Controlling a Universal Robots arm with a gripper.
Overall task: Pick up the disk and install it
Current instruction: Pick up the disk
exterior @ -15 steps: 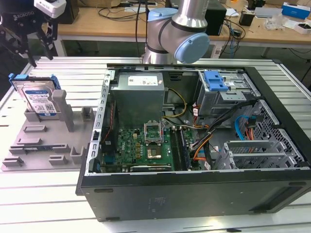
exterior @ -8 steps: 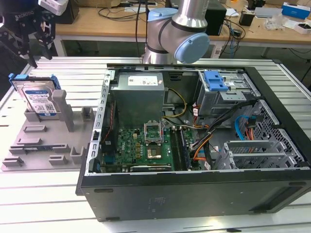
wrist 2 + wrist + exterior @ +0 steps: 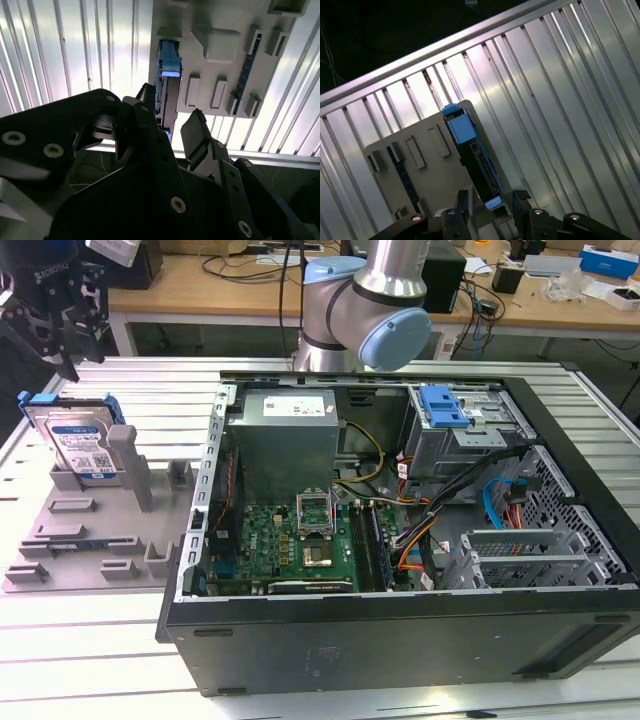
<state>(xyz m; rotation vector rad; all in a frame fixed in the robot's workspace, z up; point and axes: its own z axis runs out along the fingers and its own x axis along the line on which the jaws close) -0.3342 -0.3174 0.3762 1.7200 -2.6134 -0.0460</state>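
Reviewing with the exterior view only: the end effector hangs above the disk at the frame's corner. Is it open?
Observer: Yes. In the first wrist view the end effector has its fingers apart.
Operator: Lined up with the disk?
Observer: The disk, seen edge-on, runs into the gap, one finger each side.
Operator: Middle or end?
Observer: One end; its blocky blue tab is at the far end.
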